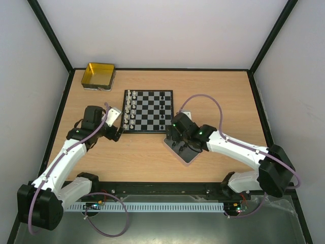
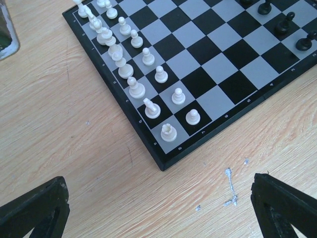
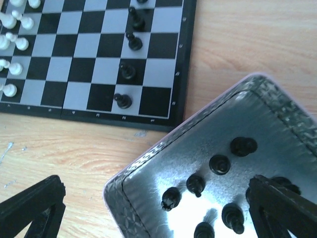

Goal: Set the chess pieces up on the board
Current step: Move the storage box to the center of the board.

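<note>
Right wrist — black pieces [image 3: 218, 164] beneath gripper [image 3: 156, 201]

left arm [image 1: 63, 161] and right arm [image 1: 234, 145]: white shells on the long links, bulky black joint housings | cables [image 1: 203, 97]: thin mauve, one looping along each arm | lights [image 1: 201, 133]: small green dots on black joints | gripper fingers [image 2: 34, 213]: matte black, angular, with triangular cut-outs

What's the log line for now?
white pieces: on board | black pieces: some on board, others in tray | left hand: open | right hand: open above tray
</note>
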Robot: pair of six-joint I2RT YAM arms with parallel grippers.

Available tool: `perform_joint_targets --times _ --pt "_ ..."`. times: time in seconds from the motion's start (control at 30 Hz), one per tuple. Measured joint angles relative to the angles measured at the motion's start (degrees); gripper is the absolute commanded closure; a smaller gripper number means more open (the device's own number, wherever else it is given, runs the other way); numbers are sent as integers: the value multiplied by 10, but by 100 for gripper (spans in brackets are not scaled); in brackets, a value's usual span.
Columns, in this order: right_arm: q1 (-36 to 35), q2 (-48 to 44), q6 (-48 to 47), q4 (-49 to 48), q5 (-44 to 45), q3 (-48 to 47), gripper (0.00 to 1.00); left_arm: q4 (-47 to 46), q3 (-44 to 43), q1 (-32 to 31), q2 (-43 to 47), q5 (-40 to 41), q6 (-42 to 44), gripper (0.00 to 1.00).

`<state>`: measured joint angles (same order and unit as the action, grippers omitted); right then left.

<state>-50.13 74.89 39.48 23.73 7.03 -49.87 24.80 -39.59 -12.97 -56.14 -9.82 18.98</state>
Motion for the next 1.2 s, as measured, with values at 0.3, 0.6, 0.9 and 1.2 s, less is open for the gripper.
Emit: perform_joint_targets --times 0.3,0.6,0.9,1.2 --pt "0 28 -4 0 -105 -1 36 0 0 0 -3 4 -9 0" --pt "-18 65 -1 -27 -182 -16 50 -2 0 0 4 -4 -1 0" --pt "-59 195 0 -47 -202 -107 49 -9 0 0 -3 0 -2 0" --pt "-62 273 5 -54 -192 -149 49 -13 0 -2 -3 1 -2 0"
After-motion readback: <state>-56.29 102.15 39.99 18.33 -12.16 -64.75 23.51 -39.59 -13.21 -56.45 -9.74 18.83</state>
